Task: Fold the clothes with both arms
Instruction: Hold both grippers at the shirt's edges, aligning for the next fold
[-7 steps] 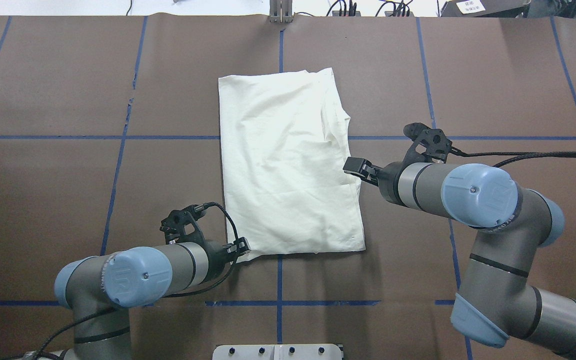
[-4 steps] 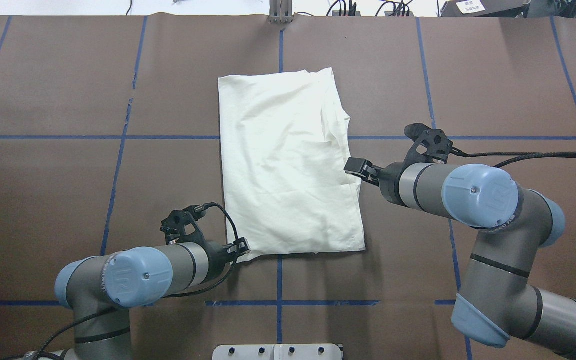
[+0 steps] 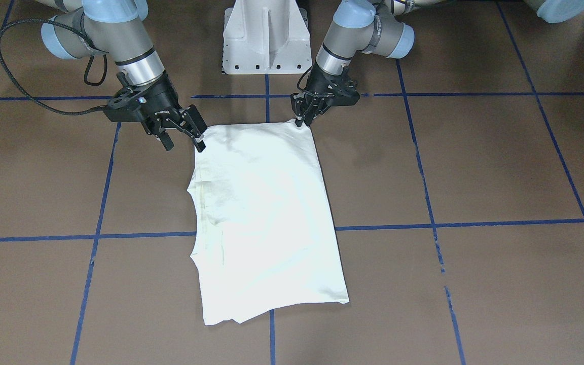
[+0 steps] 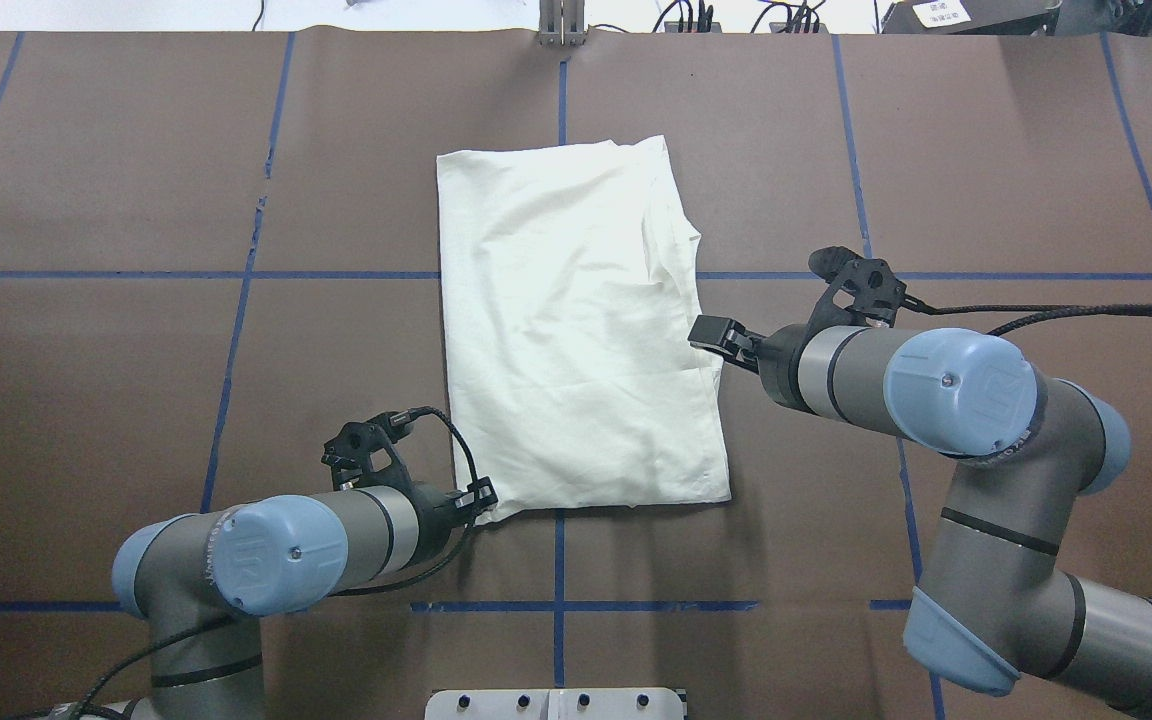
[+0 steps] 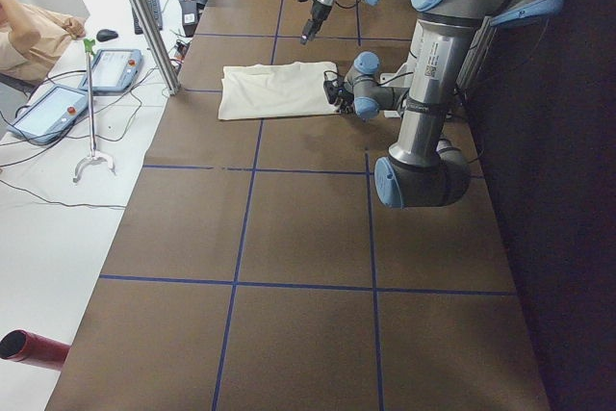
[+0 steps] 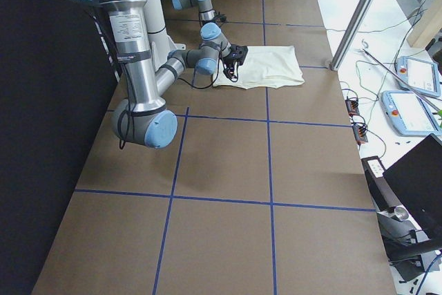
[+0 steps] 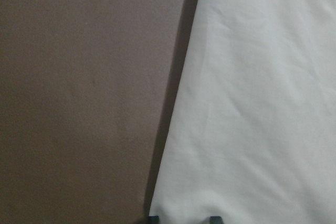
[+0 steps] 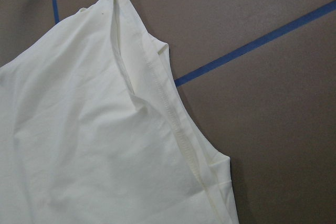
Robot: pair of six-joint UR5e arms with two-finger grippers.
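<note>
You see the folded T-shirt point(image 4: 576, 320) lying flat in the middle of the worktop point(image 4: 136, 150), its robot-side corner between the closing jaws of the left gripper point(image 3: 299, 120), while the right gripper point(image 3: 185, 146) hangs with its jaws released just beside the opposite side edge.

A robotics laboratory is indicated. The bench point(image 5: 308, 238) is covered in brown paper and marked into squares with blue tape point(image 4: 558, 560). At the bench's robot-side edge a white pedestal point(image 3: 265, 35) is mounted, flanked by a left arm point(image 4: 276, 555) and a right arm point(image 4: 946, 390). Beside the bench, control pendants point(image 5: 117, 66) are laid on a white surface point(image 5: 58, 190). An aluminium post point(image 5: 144, 16) is fixed at the bench's edge, and cables point(image 4: 686, 15) are seen beyond its far edge.
</note>
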